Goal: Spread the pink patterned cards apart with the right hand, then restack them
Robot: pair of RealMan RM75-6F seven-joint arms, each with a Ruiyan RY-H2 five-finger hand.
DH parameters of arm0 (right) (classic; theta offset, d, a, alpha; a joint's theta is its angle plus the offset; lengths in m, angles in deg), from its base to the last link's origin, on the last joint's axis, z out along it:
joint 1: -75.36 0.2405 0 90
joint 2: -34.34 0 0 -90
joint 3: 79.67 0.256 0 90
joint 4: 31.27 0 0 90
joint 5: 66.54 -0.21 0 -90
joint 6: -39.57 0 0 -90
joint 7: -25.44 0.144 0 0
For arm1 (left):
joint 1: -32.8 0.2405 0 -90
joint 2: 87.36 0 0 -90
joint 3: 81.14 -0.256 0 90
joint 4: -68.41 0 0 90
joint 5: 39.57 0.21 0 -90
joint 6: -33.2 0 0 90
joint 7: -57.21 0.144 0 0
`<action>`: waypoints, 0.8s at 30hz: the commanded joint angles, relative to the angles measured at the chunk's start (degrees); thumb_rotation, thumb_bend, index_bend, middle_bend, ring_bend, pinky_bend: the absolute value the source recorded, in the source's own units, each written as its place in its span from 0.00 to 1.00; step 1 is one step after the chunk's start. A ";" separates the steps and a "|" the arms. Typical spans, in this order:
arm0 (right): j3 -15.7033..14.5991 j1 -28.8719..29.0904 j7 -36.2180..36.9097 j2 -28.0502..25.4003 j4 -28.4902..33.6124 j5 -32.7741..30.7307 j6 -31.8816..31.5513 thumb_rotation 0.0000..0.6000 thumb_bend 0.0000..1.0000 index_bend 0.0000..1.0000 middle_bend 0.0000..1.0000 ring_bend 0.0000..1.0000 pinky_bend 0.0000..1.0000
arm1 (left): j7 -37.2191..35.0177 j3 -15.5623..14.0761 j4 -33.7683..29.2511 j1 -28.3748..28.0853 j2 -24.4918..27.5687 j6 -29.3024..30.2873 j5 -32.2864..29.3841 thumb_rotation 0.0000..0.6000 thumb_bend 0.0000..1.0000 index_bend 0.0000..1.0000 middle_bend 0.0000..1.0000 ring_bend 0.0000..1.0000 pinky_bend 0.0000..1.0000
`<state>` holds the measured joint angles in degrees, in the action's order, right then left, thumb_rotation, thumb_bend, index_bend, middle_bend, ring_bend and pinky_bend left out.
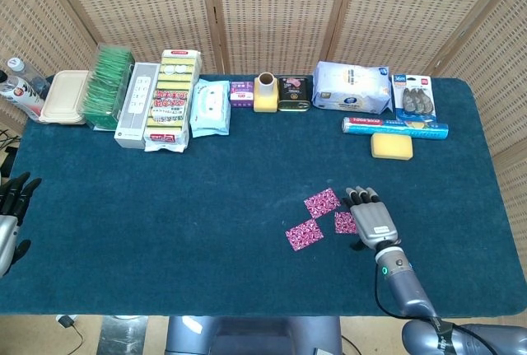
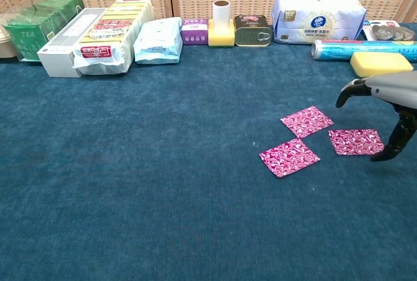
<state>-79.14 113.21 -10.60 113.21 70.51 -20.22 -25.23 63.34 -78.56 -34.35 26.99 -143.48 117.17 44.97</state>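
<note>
Three pink patterned cards lie flat and apart on the blue cloth: one [image 2: 306,120] at the top, one [image 2: 289,157] lower left, one [image 2: 356,141] to the right. In the head view they show as a far card [image 1: 321,203], a near card [image 1: 305,234] and a right card [image 1: 346,222]. My right hand [image 1: 370,217] hovers just right of them, fingers spread and holding nothing; in the chest view the right hand [image 2: 389,98] is low, just right of the rightmost card. My left hand [image 1: 11,207] rests open at the table's left edge.
Along the back edge stand a tea box [image 1: 109,85], snack packs [image 1: 173,98], a wipes pack [image 1: 209,108], a yellow cup holder [image 1: 265,93], a tin [image 1: 294,94], a tissue pack [image 1: 352,87], a foil roll [image 1: 395,126] and a yellow sponge [image 1: 391,146].
</note>
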 commanded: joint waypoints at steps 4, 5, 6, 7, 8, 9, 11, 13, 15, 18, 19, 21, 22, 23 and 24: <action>0.22 -1.21 1.26 1.67 -3.22 1.48 -0.88 1.00 0.09 0.23 0.07 0.02 0.04 | 0.40 -0.06 -0.16 -0.08 -0.10 -0.15 0.03 1.00 0.13 0.00 0.00 0.00 0.07; 0.27 -1.34 1.51 1.92 -3.58 1.71 -0.89 1.00 0.09 0.23 0.07 0.02 0.04 | 0.44 -0.06 -0.16 -0.08 -0.11 -0.15 0.03 1.00 0.13 0.00 0.00 0.00 0.07; 0.29 -1.48 1.72 2.27 -4.13 2.03 -0.88 1.00 0.09 0.23 0.07 0.02 0.04 | 0.47 -0.06 -0.17 -0.07 -0.12 -0.12 0.02 1.00 0.13 0.00 0.00 0.00 0.07; 0.27 -1.52 1.66 2.61 -4.82 2.29 -0.80 1.00 0.09 0.23 0.07 0.02 0.04 | 0.49 -0.08 -0.19 -0.05 -0.11 -0.09 0.05 1.00 0.13 0.00 0.00 0.00 0.07; 0.30 -1.55 1.50 2.97 -5.49 2.33 -0.73 1.00 0.09 0.24 0.07 0.02 0.04 | 0.49 -0.11 -0.19 -0.03 -0.11 -0.06 0.10 1.00 0.13 0.00 0.00 0.00 0.07; 0.38 -1.58 1.34 3.31 -6.03 2.21 -0.66 1.00 0.10 0.24 0.07 0.02 0.04 | 0.46 -0.14 -0.17 0.00 -0.10 -0.02 0.17 1.00 0.13 0.00 0.00 0.00 0.07; 0.57 -1.62 1.21 3.80 -6.58 1.90 -0.38 1.00 0.10 0.25 0.07 0.02 0.04 | 0.37 -0.14 -0.15 0.02 -0.07 0.02 0.17 1.00 0.13 0.00 0.00 0.00 0.07; 0.74 -1.64 0.96 4.23 -7.08 1.67 -0.11 1.00 0.10 0.25 0.07 0.02 0.04 | 0.26 -0.09 -0.12 0.00 -0.06 -0.02 0.05 1.00 0.13 0.00 0.00 0.00 0.07; 0.87 -1.65 0.71 4.61 -7.55 1.51 0.02 1.00 0.10 0.25 0.07 0.02 0.04 | 0.19 -0.07 -0.13 -0.02 -0.03 -0.07 -0.01 1.00 0.13 0.00 0.00 0.00 0.07; 1.22 -1.61 0.51 5.21 -8.30 0.94 0.54 1.00 0.10 0.26 0.07 0.02 0.04 | 0.10 -0.10 -0.12 -0.01 0.02 -0.06 0.07 1.00 0.13 0.00 0.00 0.00 0.07; 1.37 -1.61 0.63 5.35 -8.54 0.60 0.93 1.00 0.10 0.27 0.07 0.02 0.04 | 0.05 -0.10 -0.11 0.00 0.04 -0.04 0.09 1.00 0.13 0.00 0.00 0.00 0.07; 1.57 -1.62 0.83 5.59 -9.12 0.28 1.51 1.00 0.10 0.28 0.07 0.02 0.04 | -0.08 -0.09 -0.08 0.03 0.07 0.00 0.06 1.00 0.13 0.00 0.00 0.00 0.07; 1.59 -1.64 0.85 5.67 -9.32 0.26 1.61 1.00 0.10 0.29 0.07 0.02 0.04 | -0.10 -0.08 -0.06 0.03 0.08 0.00 0.03 1.00 0.13 0.00 0.00 0.00 0.07; 1.65 -1.69 0.91 5.77 -9.60 0.24 1.73 1.00 0.10 0.29 0.07 0.02 0.05 | -0.13 -0.06 -0.03 0.02 0.08 -0.03 -0.04 1.00 0.13 0.00 0.00 0.00 0.07; 1.71 -1.74 1.03 5.87 -9.82 0.20 1.90 1.00 0.10 0.29 0.07 0.02 0.05 | -0.16 -0.05 -0.02 0.01 0.09 -0.06 -0.08 1.00 0.13 0.00 0.00 0.00 0.07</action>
<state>-77.50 111.50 -9.65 118.99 60.79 -19.96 -23.43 63.18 -78.61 -34.37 27.01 -143.39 117.10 44.89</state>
